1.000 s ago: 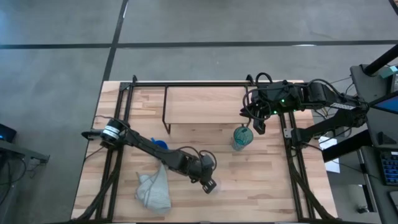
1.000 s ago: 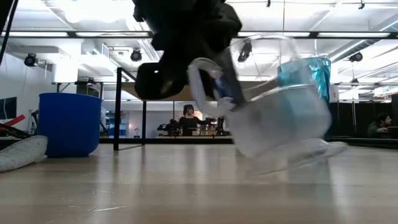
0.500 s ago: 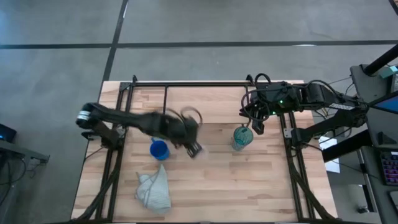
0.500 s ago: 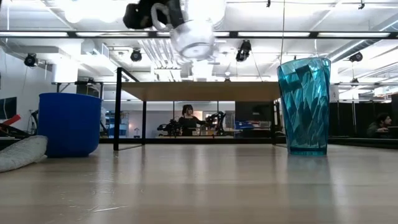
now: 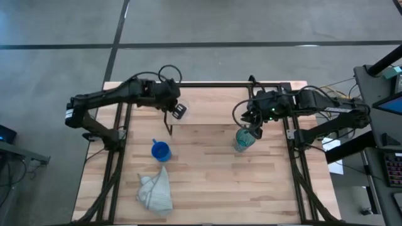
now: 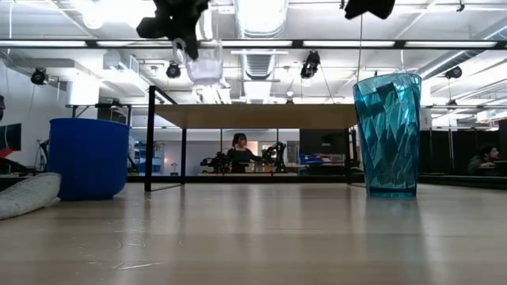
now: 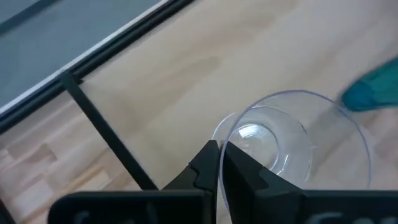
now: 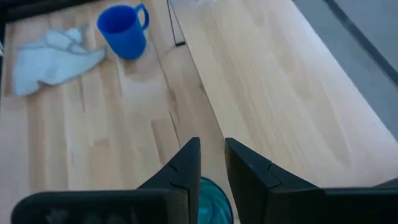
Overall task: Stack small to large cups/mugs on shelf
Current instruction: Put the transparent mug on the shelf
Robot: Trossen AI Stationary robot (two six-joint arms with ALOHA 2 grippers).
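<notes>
My left gripper [image 5: 178,112] is shut on the small clear glass cup [image 6: 204,65] and holds it in the air over the left end of the shelf [image 5: 213,103], above its wooden top [image 6: 261,116]. The teal see-through cup [image 5: 244,139] stands upright on the table in front of the shelf's right end. My right gripper [image 5: 254,124] hovers just above it, fingers slightly open and empty; the cup's rim [image 8: 214,193] shows below them. The blue mug [image 5: 161,150] stands on the table near the shelf's left leg. My left gripper pinches the glass cup at its side by the rim [image 7: 219,138] between its two nearly closed fingers; the fingers hide the exact spot. The cup is lifted clear, roughly upright, its mouth open toward the wrist camera, hanging beside and below the fingers [image 6: 184,36].
A pale grey-green cloth [image 5: 156,191] lies crumpled near the table's front left. The black frame posts run along both table sides. Bare wood lies between the mug and the teal cup.
My left gripper has carried the glass cup from low over the table's near middle up and toward the far left, ending over the shelf's left end; the cup went from tilted near the table to high and upright. My right gripper has come over the teal cup.
</notes>
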